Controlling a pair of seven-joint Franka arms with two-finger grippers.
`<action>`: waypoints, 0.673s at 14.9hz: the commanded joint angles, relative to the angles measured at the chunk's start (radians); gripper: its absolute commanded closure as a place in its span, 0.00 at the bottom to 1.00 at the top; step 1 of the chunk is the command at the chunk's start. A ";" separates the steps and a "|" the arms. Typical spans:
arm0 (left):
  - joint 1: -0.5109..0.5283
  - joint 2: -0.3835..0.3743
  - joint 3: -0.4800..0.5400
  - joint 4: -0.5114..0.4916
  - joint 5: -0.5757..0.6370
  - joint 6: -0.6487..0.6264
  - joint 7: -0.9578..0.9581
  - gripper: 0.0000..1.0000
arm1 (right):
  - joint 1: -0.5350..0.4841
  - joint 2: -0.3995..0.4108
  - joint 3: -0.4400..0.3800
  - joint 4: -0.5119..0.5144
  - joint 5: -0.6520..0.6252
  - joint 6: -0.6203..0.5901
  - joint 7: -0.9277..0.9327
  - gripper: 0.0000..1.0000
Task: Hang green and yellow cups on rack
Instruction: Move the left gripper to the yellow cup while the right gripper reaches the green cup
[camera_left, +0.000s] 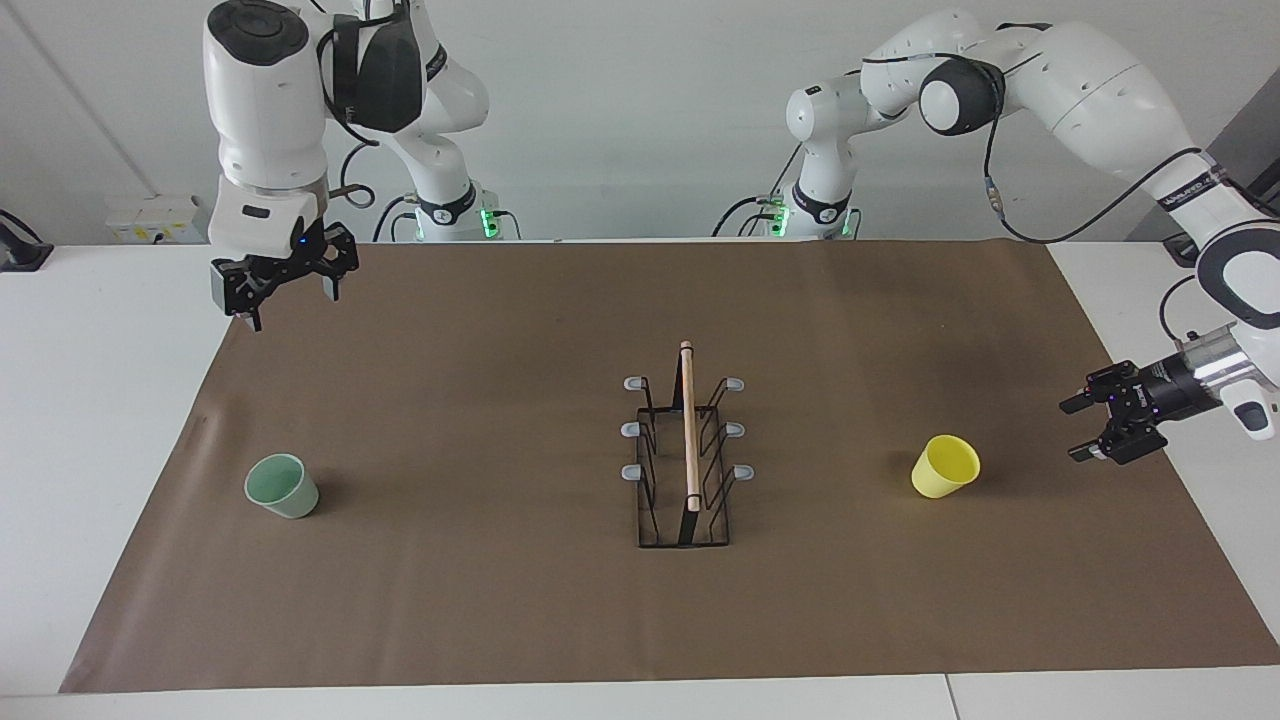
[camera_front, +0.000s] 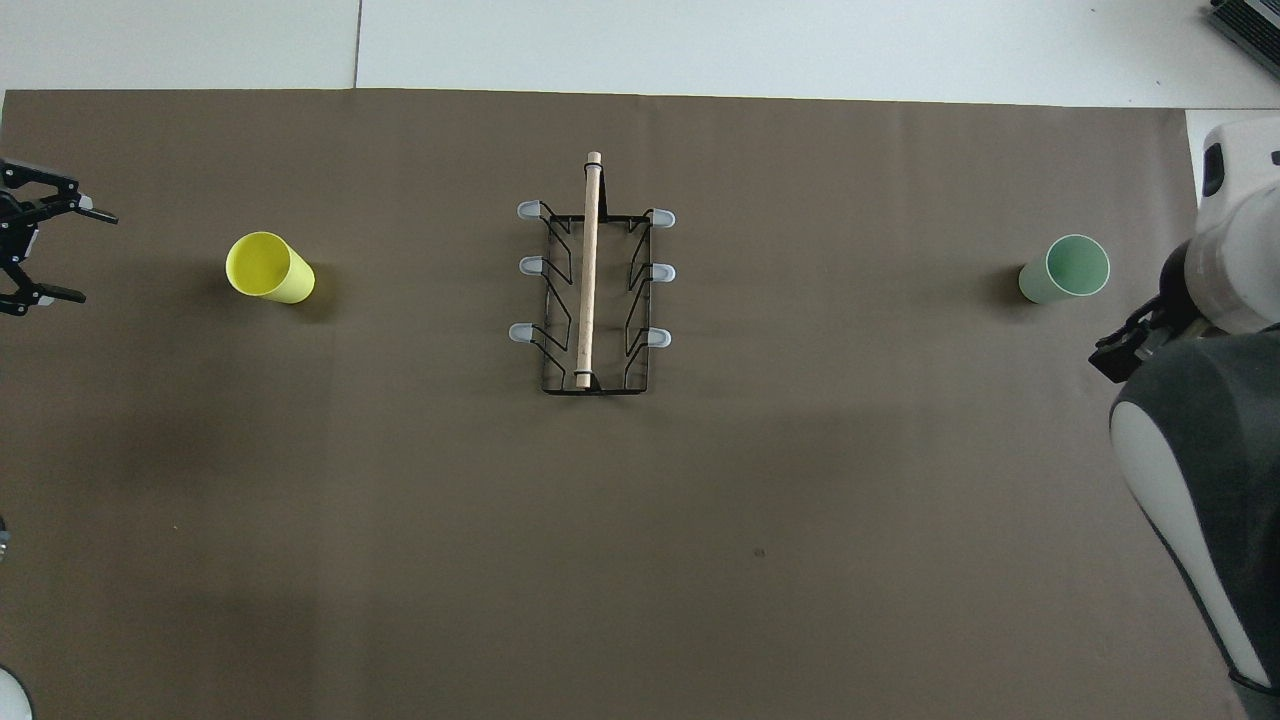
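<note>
The pale green cup (camera_left: 283, 486) (camera_front: 1068, 268) stands mouth up on the brown mat toward the right arm's end. The yellow cup (camera_left: 945, 466) (camera_front: 268, 268) stands mouth up toward the left arm's end. The black wire rack (camera_left: 687, 450) (camera_front: 592, 290), with its wooden rod and grey-tipped prongs, stands between them and carries no cup. My right gripper (camera_left: 291, 303) is open and empty, raised over the mat's edge, apart from the green cup. My left gripper (camera_left: 1073, 430) (camera_front: 85, 255) is open and empty, held tilted steeply down beside the yellow cup with a gap, its fingers pointing at it.
The brown mat (camera_left: 500, 620) covers most of the white table (camera_left: 90, 400). A white socket box (camera_left: 155, 218) and a black object (camera_left: 20, 250) lie at the table's edge near the right arm. The right arm's body (camera_front: 1200, 450) covers the mat's corner in the overhead view.
</note>
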 joint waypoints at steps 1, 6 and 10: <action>0.009 -0.148 0.002 -0.285 -0.147 0.136 -0.198 0.00 | 0.042 0.011 0.004 -0.047 -0.119 0.045 -0.073 0.00; 0.099 -0.296 0.002 -0.652 -0.439 0.252 -0.225 0.00 | 0.172 0.206 0.004 -0.042 -0.331 0.102 -0.013 0.00; 0.078 -0.370 0.001 -0.885 -0.643 0.387 -0.149 0.00 | 0.160 0.230 0.004 -0.126 -0.458 0.225 -0.013 0.00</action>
